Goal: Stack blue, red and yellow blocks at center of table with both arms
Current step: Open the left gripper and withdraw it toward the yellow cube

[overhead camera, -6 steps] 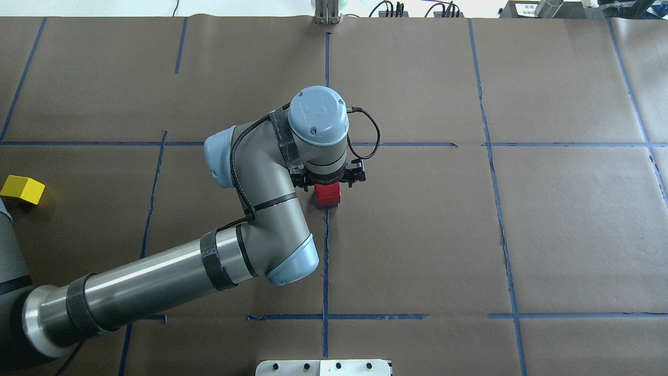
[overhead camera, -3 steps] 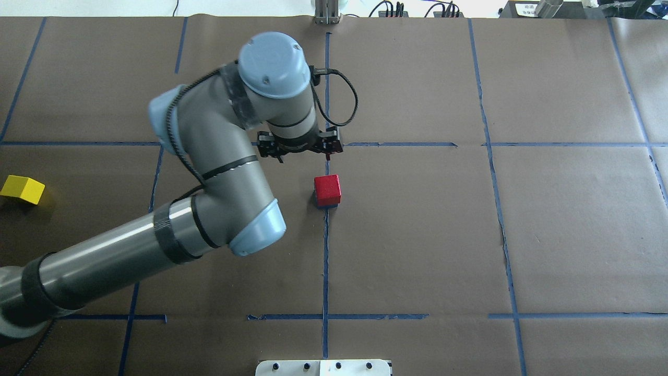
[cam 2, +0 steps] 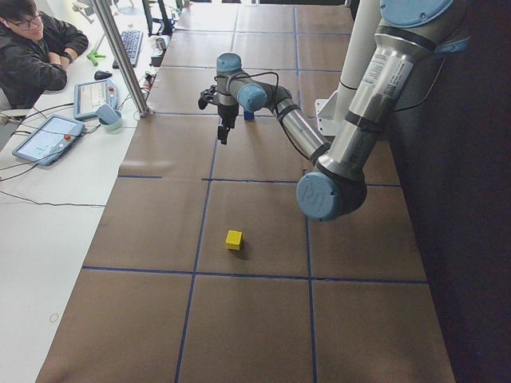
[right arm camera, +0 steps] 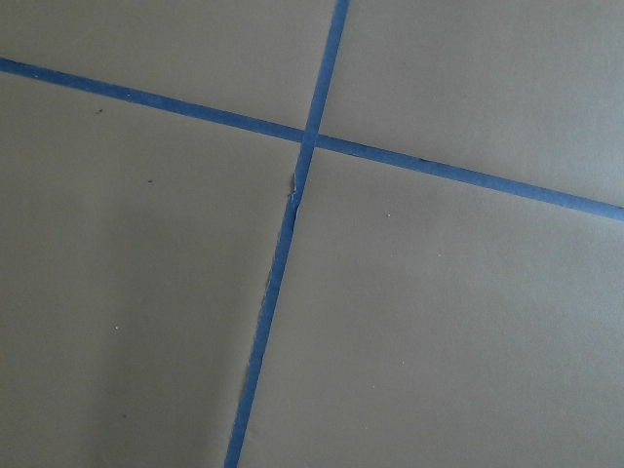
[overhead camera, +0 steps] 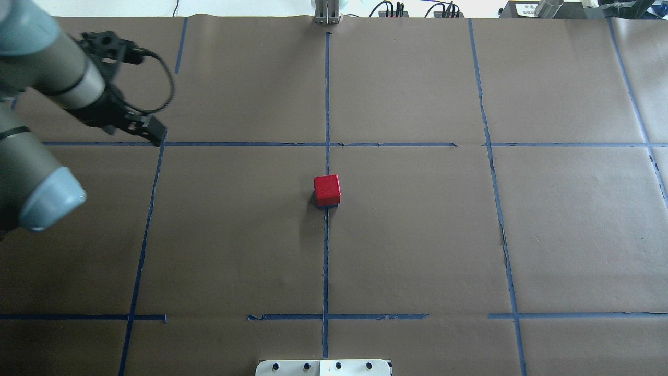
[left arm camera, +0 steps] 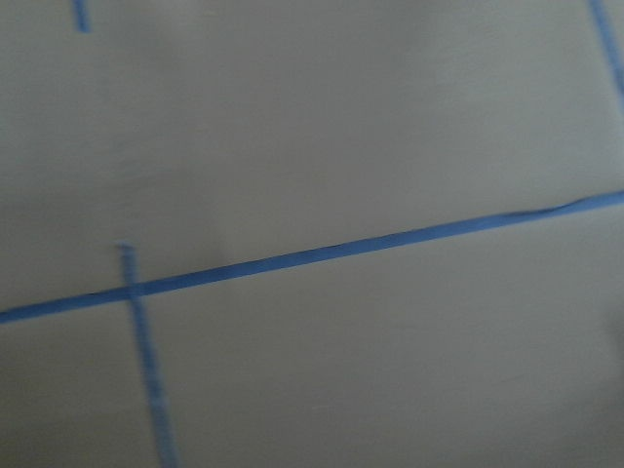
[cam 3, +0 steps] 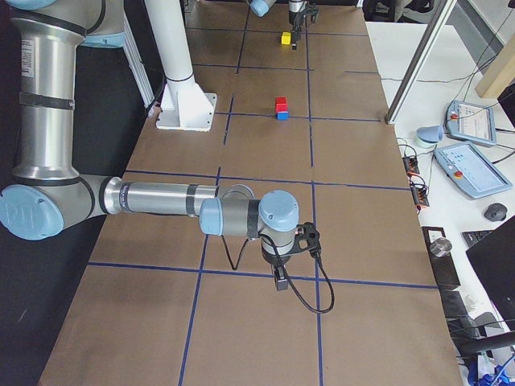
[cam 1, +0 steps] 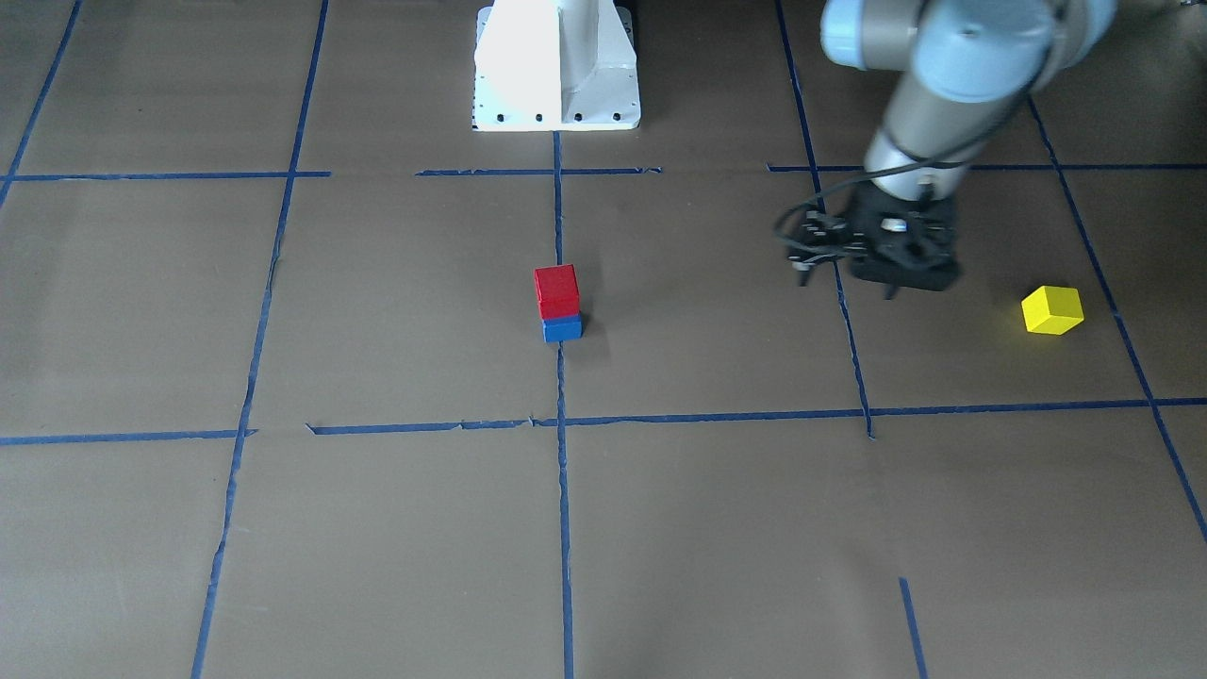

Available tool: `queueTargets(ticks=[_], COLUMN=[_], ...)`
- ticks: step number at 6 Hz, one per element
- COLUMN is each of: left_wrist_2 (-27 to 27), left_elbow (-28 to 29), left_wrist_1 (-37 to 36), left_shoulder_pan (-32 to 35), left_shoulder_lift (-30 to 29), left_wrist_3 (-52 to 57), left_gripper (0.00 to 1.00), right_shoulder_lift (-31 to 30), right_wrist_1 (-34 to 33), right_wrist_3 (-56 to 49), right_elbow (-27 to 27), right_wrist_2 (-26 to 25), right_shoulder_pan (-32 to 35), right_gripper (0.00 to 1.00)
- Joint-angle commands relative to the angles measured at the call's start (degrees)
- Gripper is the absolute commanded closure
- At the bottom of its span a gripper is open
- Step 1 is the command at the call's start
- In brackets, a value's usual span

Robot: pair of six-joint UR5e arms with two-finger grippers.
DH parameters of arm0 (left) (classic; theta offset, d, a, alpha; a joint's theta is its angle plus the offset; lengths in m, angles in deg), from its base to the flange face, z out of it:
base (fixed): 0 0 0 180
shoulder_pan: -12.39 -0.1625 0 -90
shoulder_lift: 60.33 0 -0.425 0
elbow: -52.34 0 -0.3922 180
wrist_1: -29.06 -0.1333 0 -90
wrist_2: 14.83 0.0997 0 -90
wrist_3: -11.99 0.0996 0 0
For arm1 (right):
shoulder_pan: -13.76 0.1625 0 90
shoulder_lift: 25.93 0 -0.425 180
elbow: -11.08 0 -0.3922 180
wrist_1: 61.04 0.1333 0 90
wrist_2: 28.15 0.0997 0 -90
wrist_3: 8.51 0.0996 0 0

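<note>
At the table's middle, on a tape line, the red block [cam 1: 556, 290] sits on top of the blue block [cam 1: 562, 328]. From overhead the red block [overhead camera: 327, 189] covers all but a sliver of the blue one [overhead camera: 327, 207]. Alone on the robot's left side lies the yellow block [cam 1: 1051, 309], which the left arm hides in the overhead view. My left gripper [cam 1: 844, 283] hangs open and empty above the paper, a short way from the yellow block toward the middle. My right gripper [cam 3: 279, 281] shows only in the exterior right view, low over a tape crossing; I cannot tell its state.
The white pedestal [cam 1: 556, 66] stands at the robot's edge of the table. A person [cam 2: 32, 48] sits at a side desk with tablets and a keyboard beyond a metal post [cam 2: 120, 56]. Brown paper with blue tape lines covers the table [overhead camera: 417, 235].
The left arm has swung away from the stack toward the robot's left, leaving the red block resting on the blue one. The blocks have not moved.
</note>
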Motion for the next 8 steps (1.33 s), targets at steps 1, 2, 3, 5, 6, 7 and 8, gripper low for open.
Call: queueTargets(ticks=[1,2,3,5,6,7,8], left_wrist_2=[-8.5,-8.6,-8.6,-8.2,-7.9,-7.9,-7.8], left_elbow=[0.9,2.2,7.6,18.8,23.0,23.2,23.3], left_wrist_1=[7.6,13.1,24.4,44.4,48.3,48.3,48.3], left_shoulder_pan=[11.7,12.3,12.3,11.8,11.6,11.2,9.4], left_shoulder_lift=[16.2,21.5,24.9,24.5,24.0,23.3,22.8], left_wrist_3=[15.4,15.8,14.4,0.0,-1.2,-2.6,-4.9], left_gripper=[0.0,0.0,0.0,0.0,0.0,0.0,0.0], right_shoulder_lift=[0.1,0.2,0.2,0.2,0.2,0.1,0.1], right_wrist_1=[-0.2,-0.2,-0.2,-0.2,-0.2,-0.2,-0.2], right_wrist_3=[0.0,0.0,0.0,0.0,0.0,0.0,0.0], right_elbow=[0.0,0.0,0.0,0.0,0.0,0.0,0.0], right_wrist_2=[-0.2,-0.3,-0.2,-0.3,-0.2,-0.2,-0.3], right_shoulder_pan=[-0.1,-0.6,-0.7,-0.8,-0.7,-0.7,-0.8], right_gripper=[0.0,0.0,0.0,0.0,0.0,0.0,0.0])
